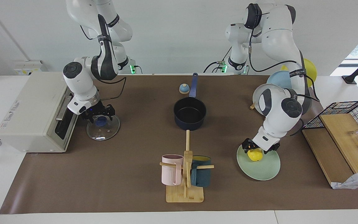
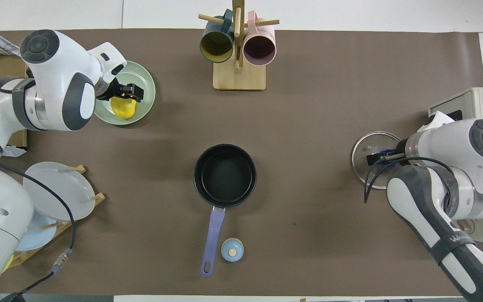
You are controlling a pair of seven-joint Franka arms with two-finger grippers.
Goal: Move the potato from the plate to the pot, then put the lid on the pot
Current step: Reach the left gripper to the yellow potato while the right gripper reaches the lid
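1. The left gripper (image 1: 255, 148) is down over the potato (image 1: 254, 154), its fingers spread to either side of it; I cannot tell whether they touch it.
2. The potato lies on the green plate (image 1: 261, 169), toward the left arm's end of the desk (image 1: 120, 174).
3. The right gripper (image 1: 100, 114) is low over the glass lid (image 1: 103, 128), fingers spread around its blue knob.
4. The lid lies flat on the desk just beside a white toaster oven (image 1: 31, 112), at the right arm's end.
5. The pot (image 1: 190, 113) stands open and empty mid-desk, handle pointing toward the robots, a small bell (image 1: 184, 89) beside the handle.
6. A wooden mug rack (image 1: 185, 174) with a pink and a dark blue mug stands farther from the robots than the pot, between lid and plate.
7. A rack of upright plates (image 2: 53, 191) stands nearer to the robots than the green plate; a wire basket (image 1: 350, 113) sits at the desk's edge by the left arm.
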